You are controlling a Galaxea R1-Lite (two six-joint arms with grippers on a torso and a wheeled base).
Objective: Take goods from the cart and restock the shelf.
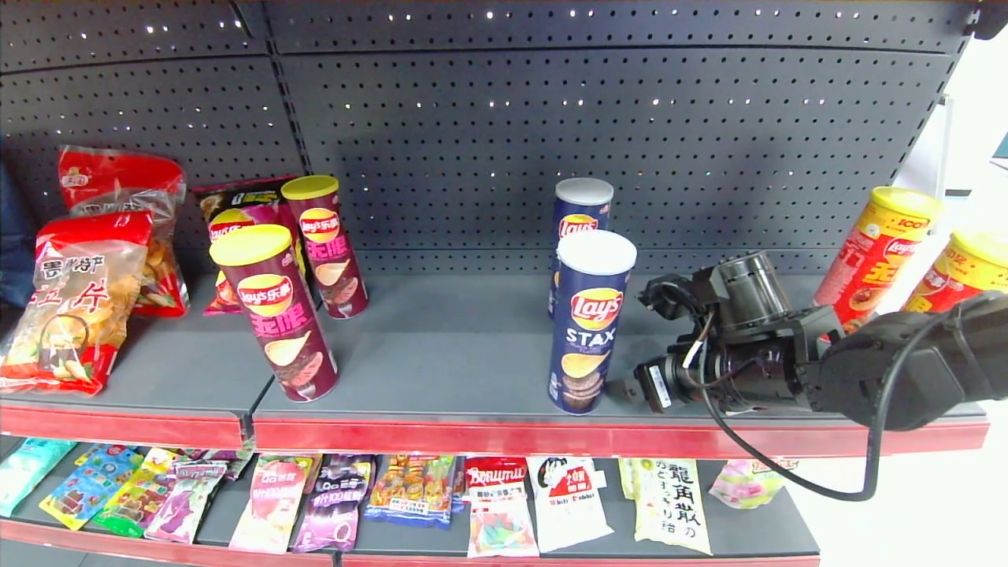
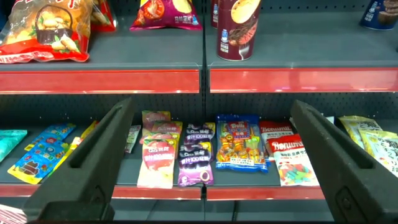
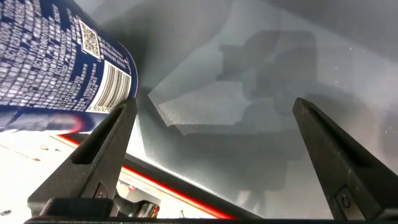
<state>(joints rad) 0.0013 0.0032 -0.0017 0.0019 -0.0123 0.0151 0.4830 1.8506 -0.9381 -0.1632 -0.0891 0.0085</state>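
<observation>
A: State of the left pincer point(image 2: 212, 106)?
B: Fingers apart, empty. It faces the flat snack packets point(image 2: 186, 155) on the lower shelf point(image 2: 267, 193).
A: The upper grey metal shelf point(image 1: 441, 346), left to right?
B: Red snack bags point(image 1: 71, 299), then two maroon cardboard tubes with yellow lids point(image 1: 276, 315). Next is the dark blue cardboard chip tube with white lid point(image 1: 587, 331), upright near the red front edge, with a second blue tube point(image 1: 581, 209) behind it.
A: And the right pincer point(image 3: 216, 102)?
B: Fingers spread, empty, low over the shelf just right of the front blue tube's base. Red-and-yellow tubes point(image 1: 878, 244) stand farther right.
</observation>
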